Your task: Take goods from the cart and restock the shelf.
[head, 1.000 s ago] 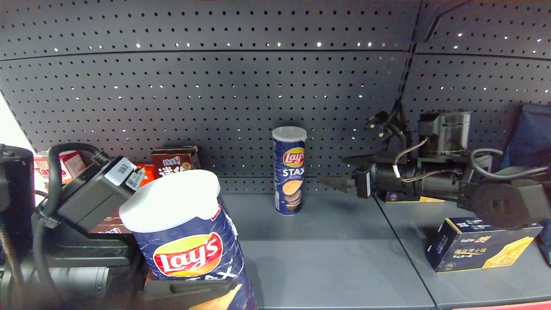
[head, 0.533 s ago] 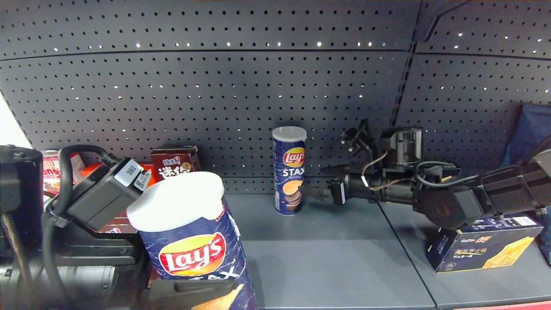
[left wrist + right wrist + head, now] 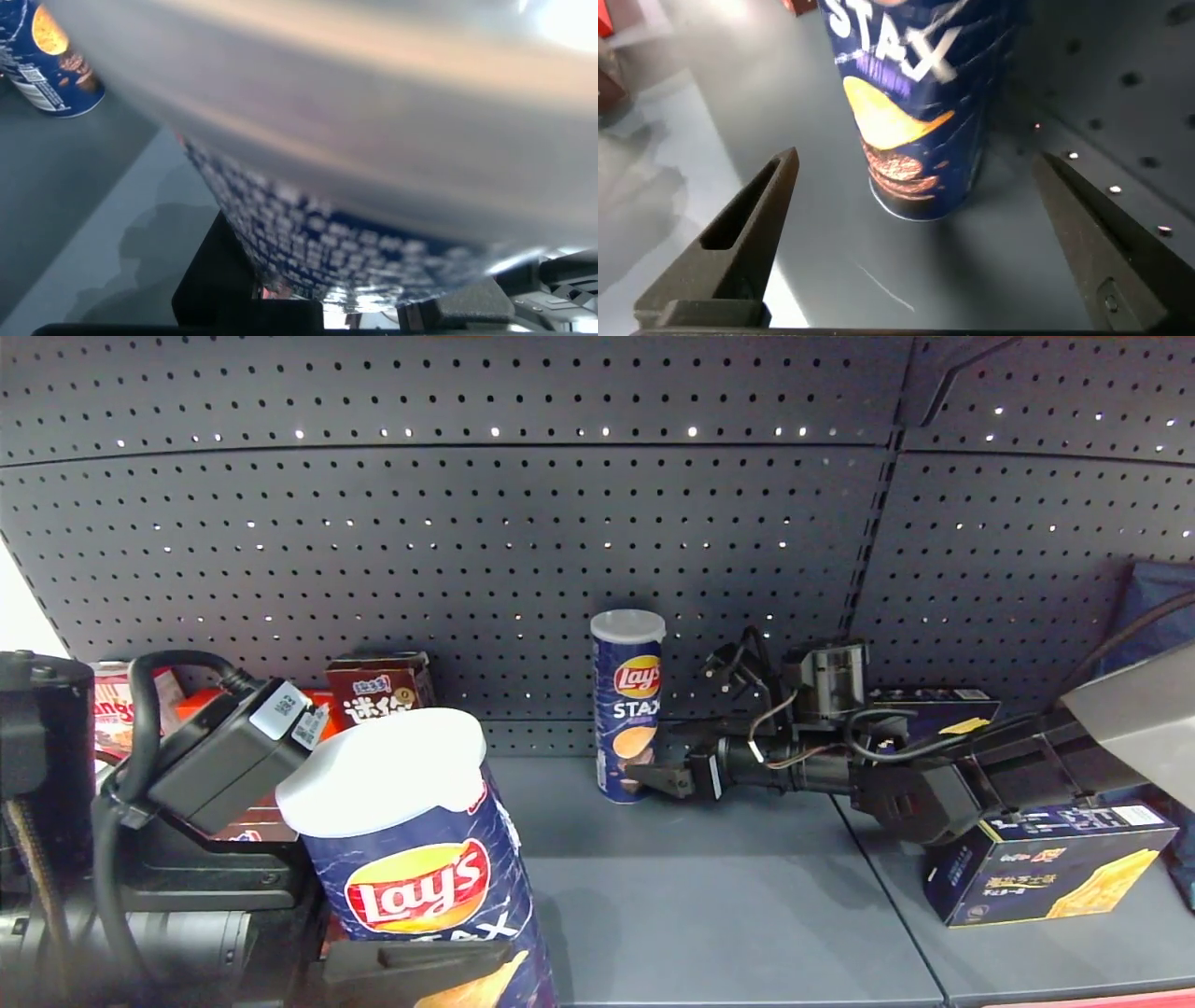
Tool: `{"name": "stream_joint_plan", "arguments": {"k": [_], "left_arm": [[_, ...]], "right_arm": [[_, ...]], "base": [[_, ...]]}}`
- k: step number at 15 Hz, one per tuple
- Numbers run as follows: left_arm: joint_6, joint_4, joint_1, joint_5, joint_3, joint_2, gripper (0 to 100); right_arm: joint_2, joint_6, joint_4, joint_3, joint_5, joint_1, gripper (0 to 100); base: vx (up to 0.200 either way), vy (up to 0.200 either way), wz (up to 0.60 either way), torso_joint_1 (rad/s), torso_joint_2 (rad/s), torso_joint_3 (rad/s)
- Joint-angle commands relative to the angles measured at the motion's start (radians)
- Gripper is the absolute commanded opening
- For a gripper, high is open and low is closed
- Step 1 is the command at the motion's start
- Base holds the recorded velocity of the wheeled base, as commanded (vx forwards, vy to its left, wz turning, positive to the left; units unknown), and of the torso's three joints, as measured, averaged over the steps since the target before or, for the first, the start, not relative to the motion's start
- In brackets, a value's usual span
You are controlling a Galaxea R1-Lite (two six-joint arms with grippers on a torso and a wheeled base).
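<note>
Closing in fast, our right gripper [image 3: 653, 773], fingers spread, now faces the shelved chip can [image 3: 627, 705], so a grab looks likely; left gripper [image 3: 420, 947] pinches the spare chip can [image 3: 411, 859].

Shelf layout, clock face, 12 = back wall.
Far can [image 3: 627, 705] stands upright on the shelf [image 3: 728, 896] at 12 o'clock, just before the pegboard [image 3: 467, 569]. Right pincer [image 3: 658, 756] sits at the far can's 3 o'clock, just beside its base. Near can [image 3: 411, 859] is at 7 o'clock, well apart from the far can. Small carton [image 3: 381, 686] is at 10 o'clock, behind the near can. Flat box [image 3: 1046, 868] lies at 4 o'clock.
</note>
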Motion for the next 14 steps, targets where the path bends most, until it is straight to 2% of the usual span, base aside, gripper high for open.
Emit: {"name": "stream_joint_plan", "arguments": {"k": [1,14], "left_arm": [[0.000,-0.001,0.001,0.001,0.001,0.000,0],[-0.002,0.001,0.002,0.001,0.009,-0.002,0]], "right_arm": [[0.030,0.000,-0.001,-0.016,0.001,0.004,100],[0.176,0.001,0.001,-0.177,-0.005,0.036,100]], "base": [[0.000,0.000,0.00,0.000,0.00,0.000],[0.000,0.000,0.00,0.000,0.00,0.000]]}}
